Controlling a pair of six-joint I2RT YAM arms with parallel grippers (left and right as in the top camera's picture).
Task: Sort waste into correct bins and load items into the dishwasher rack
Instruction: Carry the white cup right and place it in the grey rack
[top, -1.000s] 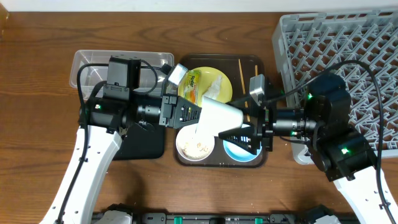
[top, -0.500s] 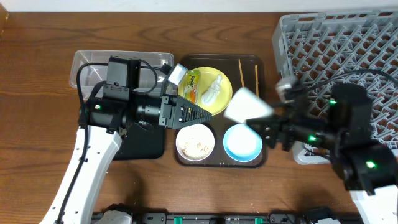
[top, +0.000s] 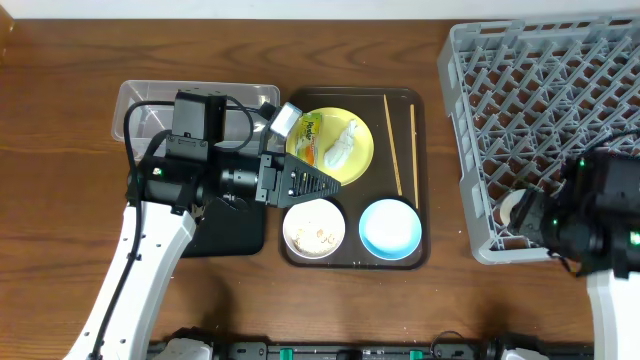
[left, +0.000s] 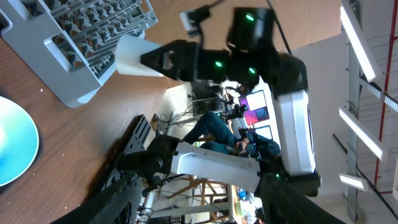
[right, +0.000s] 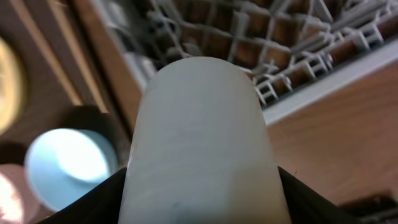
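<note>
My right gripper (right: 200, 202) is shut on a tapered white cup (right: 199, 137), which fills the right wrist view. From overhead the white cup (top: 514, 211) is at the front left corner of the grey dishwasher rack (top: 540, 90). My left gripper (top: 312, 183) hangs open and empty over the brown tray, between the yellow plate (top: 358, 158) and the white bowl (top: 314, 228) of rice scraps. The plate carries the green-and-yellow wrapper (top: 311, 133) and a white scrap (top: 345, 140). The blue bowl (top: 390, 228) and two chopsticks (top: 392, 145) lie on the tray too.
The brown serving tray (top: 424, 190) sits mid-table. A clear tub (top: 150, 98) stands at the back left, with a black tray (top: 238, 235) partly under my left arm. The left wrist view shows the right arm holding the white cup (left: 134, 56) by the rack (left: 74, 37).
The right arm carried the white cup from above the tray rightwards to the rack's front left corner. The left gripper let go of the cup and stayed in place.
</note>
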